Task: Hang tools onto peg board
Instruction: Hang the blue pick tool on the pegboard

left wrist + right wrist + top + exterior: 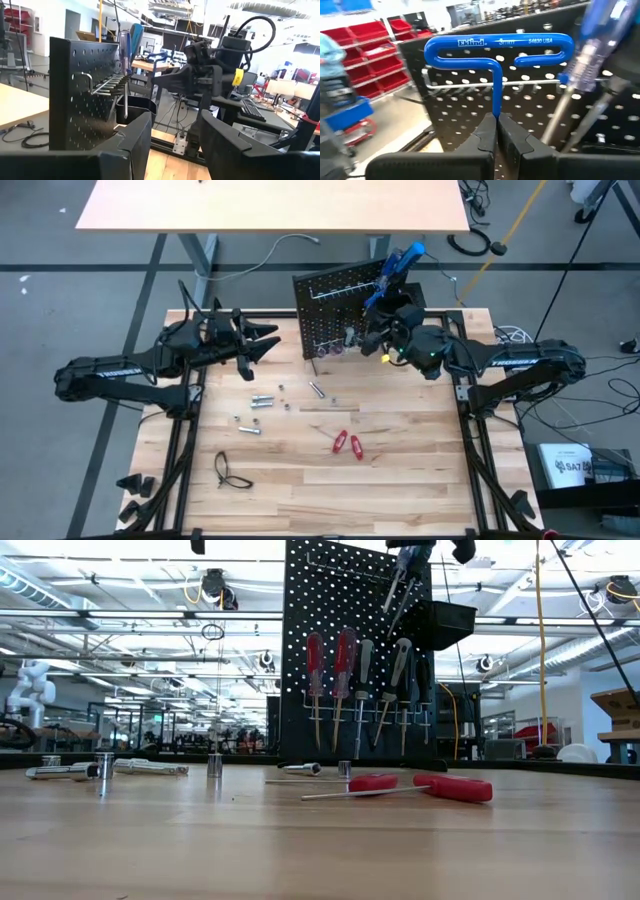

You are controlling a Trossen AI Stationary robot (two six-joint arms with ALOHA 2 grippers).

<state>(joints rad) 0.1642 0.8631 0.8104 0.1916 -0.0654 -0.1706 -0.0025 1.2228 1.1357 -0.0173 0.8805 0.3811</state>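
Observation:
The black peg board [335, 305] stands upright at the table's far middle, with several screwdrivers [343, 665] hanging in a row on its lower rail. My right gripper [380, 328] is up at the board's right side, shut on a blue T-handle key [497, 47] held before the silver hook rail [465, 86]. A blue clear-handled screwdriver [590, 55] stands beside the key. My left gripper [268, 342] hovers left of the board, open, nothing between its fingers [135, 140]. Two red-handled screwdrivers [347, 444] and silver bits [262, 400] lie on the table. My right gripper pinches the key's blue shaft [496, 111] between its two fingertips, a little below the looped handle. The fingers reach level toward the board's face and lie across the shaft. The key stands upright, handle above the fingers, lifted clear of the table.
A small black bin [445, 625] hangs on the board's upper right. A black cord loop [230, 472] lies near the table's front left. Dark frame rails [185, 440] run along the table's left and right sides. Bare wood [400, 490] lies at the near middle.

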